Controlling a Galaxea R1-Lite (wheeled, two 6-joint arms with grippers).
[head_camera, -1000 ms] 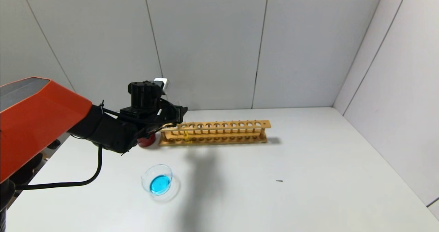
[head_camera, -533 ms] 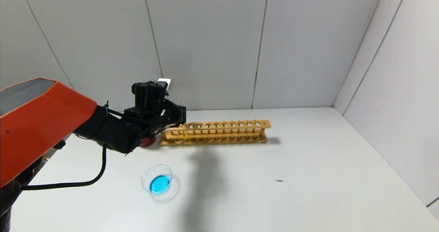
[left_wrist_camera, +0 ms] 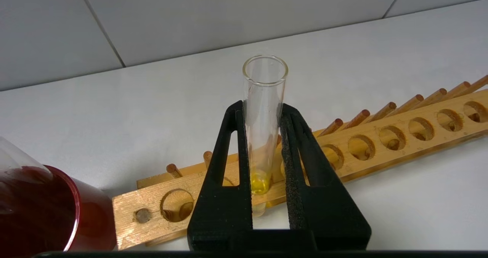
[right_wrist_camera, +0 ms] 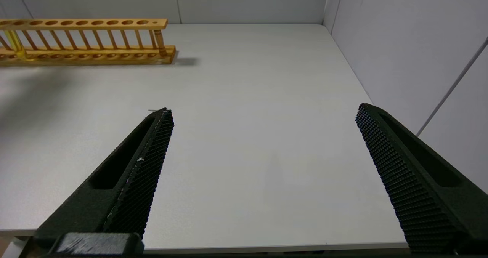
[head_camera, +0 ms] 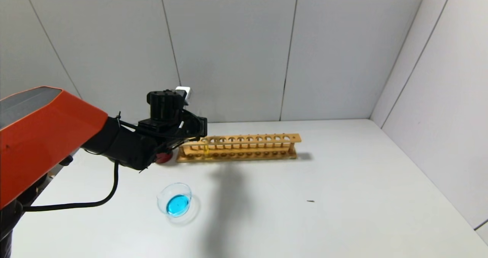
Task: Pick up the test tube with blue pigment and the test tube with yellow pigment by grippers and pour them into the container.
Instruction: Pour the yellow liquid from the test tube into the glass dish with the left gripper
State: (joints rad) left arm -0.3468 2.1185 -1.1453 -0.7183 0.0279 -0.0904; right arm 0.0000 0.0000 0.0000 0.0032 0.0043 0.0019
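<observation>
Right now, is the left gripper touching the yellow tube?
Touching. The left wrist view shows the left gripper with both pads pressed against the glass of the test tube with yellow pigment, no gap on either side, tube upright in the wooden rack.

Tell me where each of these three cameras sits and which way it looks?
Head view: high on the robot, looking forward and down at the table; shows the left arm.
Left wrist view: behind the left gripper, whose fingers clamp the test tube with yellow pigment in the wooden rack.
Right wrist view: behind the right gripper, open, above bare table.
All three share the rack.
</observation>
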